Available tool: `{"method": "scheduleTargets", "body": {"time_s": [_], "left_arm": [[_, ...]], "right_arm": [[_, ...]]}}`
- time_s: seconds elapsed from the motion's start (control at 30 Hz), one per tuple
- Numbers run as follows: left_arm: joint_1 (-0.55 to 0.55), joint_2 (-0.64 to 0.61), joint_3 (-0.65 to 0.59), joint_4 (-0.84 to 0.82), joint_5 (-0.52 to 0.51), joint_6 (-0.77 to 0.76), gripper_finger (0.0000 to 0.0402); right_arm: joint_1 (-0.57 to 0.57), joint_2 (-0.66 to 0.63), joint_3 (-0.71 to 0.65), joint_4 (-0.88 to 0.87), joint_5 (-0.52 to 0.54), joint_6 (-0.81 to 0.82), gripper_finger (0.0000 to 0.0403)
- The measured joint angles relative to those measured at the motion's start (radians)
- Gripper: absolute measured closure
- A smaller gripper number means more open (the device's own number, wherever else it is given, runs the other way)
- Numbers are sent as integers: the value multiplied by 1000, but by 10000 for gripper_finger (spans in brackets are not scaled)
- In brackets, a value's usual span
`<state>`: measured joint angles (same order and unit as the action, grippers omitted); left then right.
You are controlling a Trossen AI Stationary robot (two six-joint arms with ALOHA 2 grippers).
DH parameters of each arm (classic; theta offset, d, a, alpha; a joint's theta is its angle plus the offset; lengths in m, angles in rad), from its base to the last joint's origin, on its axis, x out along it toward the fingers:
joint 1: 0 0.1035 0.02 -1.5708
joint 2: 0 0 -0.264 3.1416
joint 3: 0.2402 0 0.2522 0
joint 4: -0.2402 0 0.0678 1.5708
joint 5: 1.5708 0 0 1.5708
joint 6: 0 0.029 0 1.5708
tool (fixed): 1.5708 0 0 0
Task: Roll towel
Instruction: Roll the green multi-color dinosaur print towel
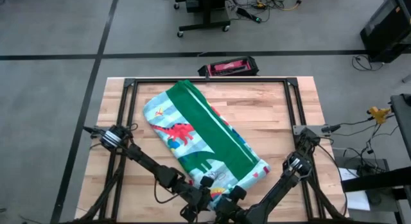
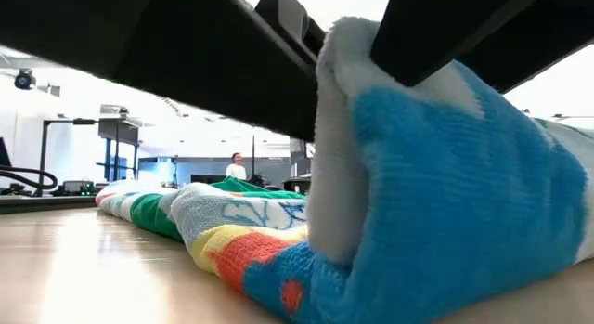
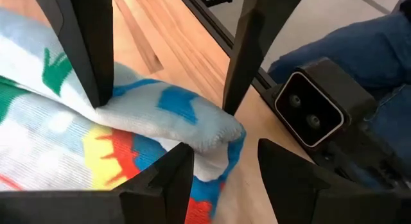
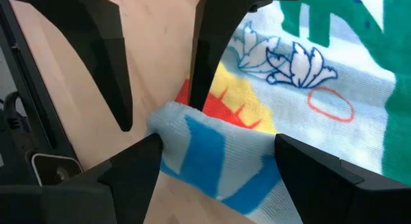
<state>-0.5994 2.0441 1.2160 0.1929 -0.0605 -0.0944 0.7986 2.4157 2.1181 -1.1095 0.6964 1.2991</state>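
Note:
The towel point(image 1: 199, 137) lies folded into a long strip, slanting from the table's far left to its near right. It shows dinosaur print and a broad green band. Its near end point(image 2: 445, 175) is turned over into a raised hump. My right gripper point(image 4: 218, 156) is part open around this hump, also seen in the high view point(image 1: 235, 193). My left gripper point(image 3: 225, 163) stands open just beside it point(image 1: 205, 185) at the hump's corner. One of its fingers is on the cloth and the other is over bare wood. My left gripper touches the turned-over end's corner point(image 3: 202, 153) with one finger point(image 3: 167, 179) only. A strip of bare wood shows between the cloth and its other finger. It comes in slanting down from the near left. My right gripper holds the turned-over near end point(image 4: 212, 153) between its two fingers, and the fold fills the whole gap. There are several layers of cloth. The fingers slant down from the near right, across the strip's end. The fold stands up off the table, and the rest of the towel lies flat.
A black metal frame point(image 1: 212, 80) borders the wooden table, and a red and black object point(image 1: 229, 67) lies past its far edge. The low camera point(image 3: 313, 108) stands close to both grippers at the near edge. Bare wood point(image 1: 115, 153) flanks the towel. A person point(image 2: 237, 166) stands far off.

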Motion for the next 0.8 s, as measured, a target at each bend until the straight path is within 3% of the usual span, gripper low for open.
{"method": "scheduleTargets", "body": {"time_s": [0.8], "left_arm": [[-16, 65, -2, 81, 1, -21, 244]], "right_arm": [[-8, -13, 1, -1, -24, -4, 111]]}}
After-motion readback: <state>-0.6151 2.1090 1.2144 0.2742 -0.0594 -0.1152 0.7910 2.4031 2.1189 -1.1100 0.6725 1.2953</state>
